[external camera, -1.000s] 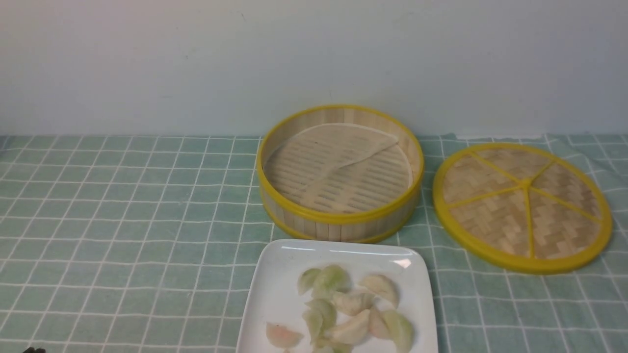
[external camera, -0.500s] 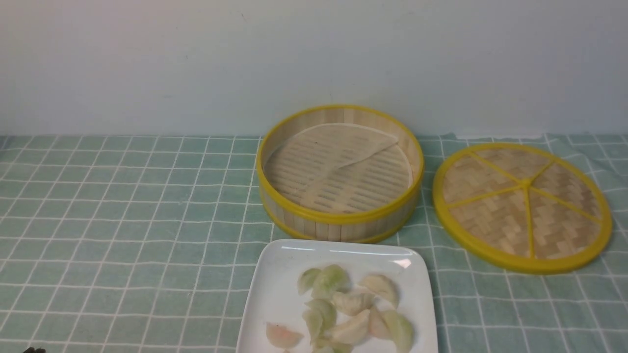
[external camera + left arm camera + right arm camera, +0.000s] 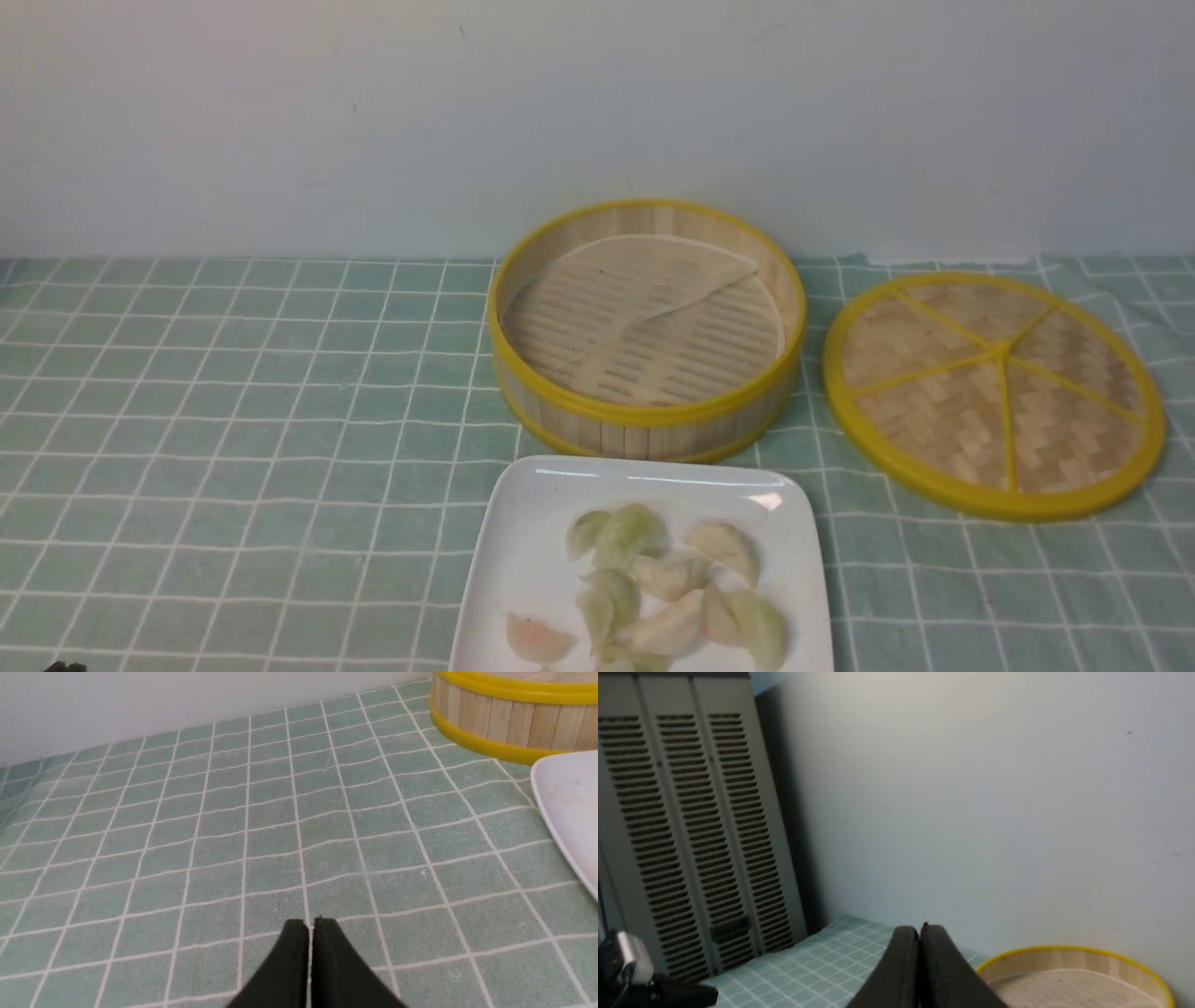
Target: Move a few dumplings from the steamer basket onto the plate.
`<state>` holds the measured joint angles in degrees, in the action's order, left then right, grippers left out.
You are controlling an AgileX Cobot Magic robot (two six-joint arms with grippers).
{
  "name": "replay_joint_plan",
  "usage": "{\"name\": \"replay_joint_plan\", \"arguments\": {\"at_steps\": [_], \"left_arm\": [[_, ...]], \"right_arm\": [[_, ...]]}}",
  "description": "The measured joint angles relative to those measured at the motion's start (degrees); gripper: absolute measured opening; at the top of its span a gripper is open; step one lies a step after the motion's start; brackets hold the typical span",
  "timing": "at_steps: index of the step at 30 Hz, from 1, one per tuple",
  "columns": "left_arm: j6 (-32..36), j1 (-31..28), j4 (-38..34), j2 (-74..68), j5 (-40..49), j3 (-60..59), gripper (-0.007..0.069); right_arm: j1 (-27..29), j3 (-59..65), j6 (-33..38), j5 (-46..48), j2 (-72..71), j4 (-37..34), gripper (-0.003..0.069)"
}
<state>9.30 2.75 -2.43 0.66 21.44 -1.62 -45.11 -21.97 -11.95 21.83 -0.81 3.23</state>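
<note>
The steamer basket (image 3: 644, 327) stands at the back centre and holds only its pale liner sheet (image 3: 621, 285), no dumplings. Several dumplings (image 3: 653, 583) lie in a heap on the white plate (image 3: 523, 569) just in front of the basket. My left gripper (image 3: 310, 924) is shut and empty, low over the cloth, well left of the plate's edge (image 3: 567, 812) and the basket's wall (image 3: 504, 718). My right gripper (image 3: 920, 929) is shut and empty, raised and facing the wall, with the basket (image 3: 1078, 975) beside it. Neither gripper's jaws show in the front view.
A flat woven disc with yellow spokes (image 3: 994, 392) lies right of the basket. A green checked cloth (image 3: 243, 420) covers the table up to a pale wall. A grey louvred cabinet (image 3: 686, 826) stands at the table's far left end. A dark bit of my left arm (image 3: 63, 666) shows at the bottom left corner.
</note>
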Motion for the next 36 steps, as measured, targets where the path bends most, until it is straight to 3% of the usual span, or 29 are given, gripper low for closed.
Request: {"name": "replay_joint_plan", "arguments": {"at_steps": [1, 4, 11, 17, 23, 27, 36], "left_arm": [[0.00, 0.00, 0.00, 0.00, 0.00, 0.00, -0.0006], [0.00, 0.00, 0.00, 0.00, 0.00, 0.00, -0.0006], [0.00, 0.00, 0.00, 0.00, 0.11, 0.00, -0.0006], [0.00, 0.00, 0.00, 0.00, 0.11, 0.00, -0.0006], [0.00, 0.00, 0.00, 0.00, 0.11, 0.00, -0.0006], [0.00, 0.00, 0.00, 0.00, 0.16, 0.00, -0.0006], [0.00, 0.00, 0.00, 0.00, 0.16, 0.00, -0.0006]], "right_arm": [[0.00, 1.09, 4.98, -0.93, 0.00, -4.52, -0.0013], [0.00, 3.06, 10.68, -3.68, 0.00, -10.03, -0.0013], [2.08, 8.34, 14.93, -7.23, 0.00, -11.67, -0.0013], [19.23, 15.72, 15.80, -7.46, 0.00, -10.26, -0.0013], [32.92, 23.18, 15.86, -6.69, 0.00, -8.49, -0.0013], [37.13, 23.52, 15.86, -2.10, 0.05, -8.18, -0.0013], [38.99, 23.35, 15.65, -0.60, 0.06, -7.77, -0.0013]]}}
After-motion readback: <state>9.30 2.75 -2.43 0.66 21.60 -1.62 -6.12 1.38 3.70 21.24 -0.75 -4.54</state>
